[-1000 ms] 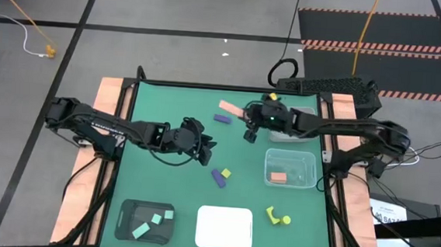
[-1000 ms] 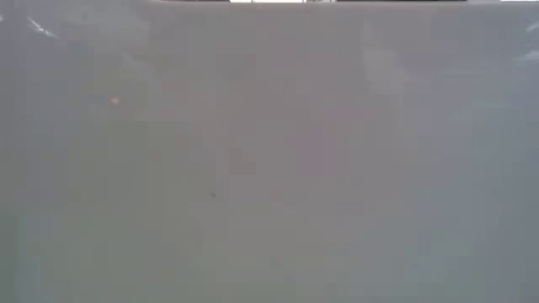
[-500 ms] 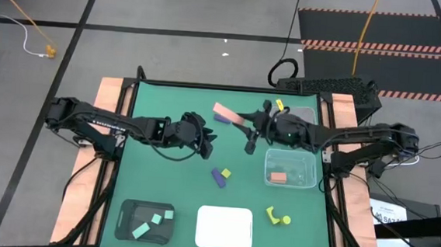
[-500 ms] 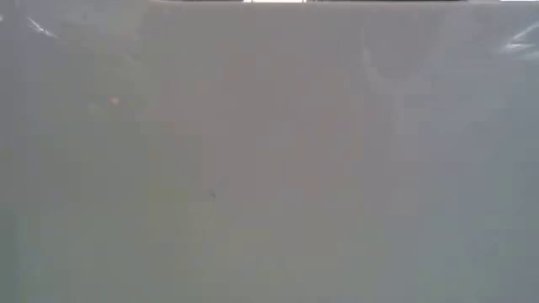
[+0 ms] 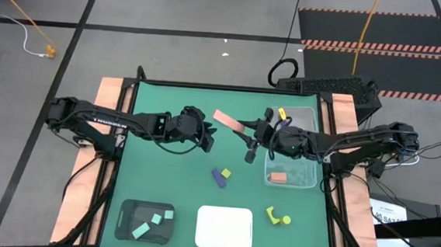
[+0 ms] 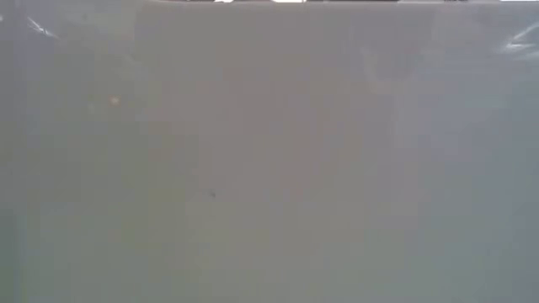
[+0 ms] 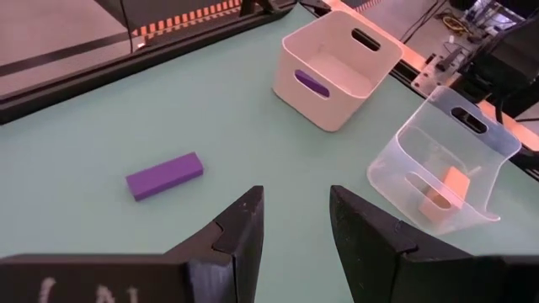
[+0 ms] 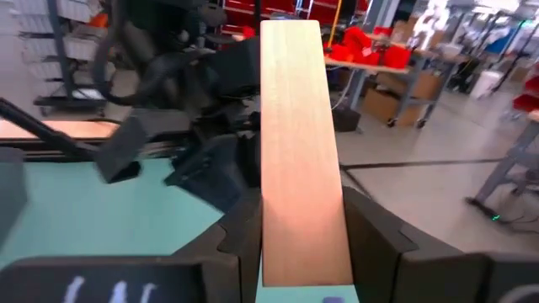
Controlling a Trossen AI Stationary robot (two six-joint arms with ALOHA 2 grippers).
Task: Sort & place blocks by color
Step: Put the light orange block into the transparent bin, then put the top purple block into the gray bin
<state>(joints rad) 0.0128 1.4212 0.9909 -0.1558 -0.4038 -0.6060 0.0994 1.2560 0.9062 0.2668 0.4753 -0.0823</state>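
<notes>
A green-topped table (image 5: pixel 162 182) carries a black tray (image 5: pixel 130 209), a white rectangular tray (image 5: pixel 224 226) and a clear plastic bin (image 5: pixel 308 170); grey floor surrounds it

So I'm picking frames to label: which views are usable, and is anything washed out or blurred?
Low view: a flat grey haze, nothing readable. High view: evenly lit, blocks distinct. Left wrist view: sharp on the purple bar. Right wrist view: the salmon bar in the right pincer looks soft and pale, and the room behind is blurred.

We see two dark, slim jointed arms with black cables looped alongside; the left gripper (image 7: pixel 290 231) has matte black angular fingers (image 7: pixel 240 231) above white markings.
</notes>
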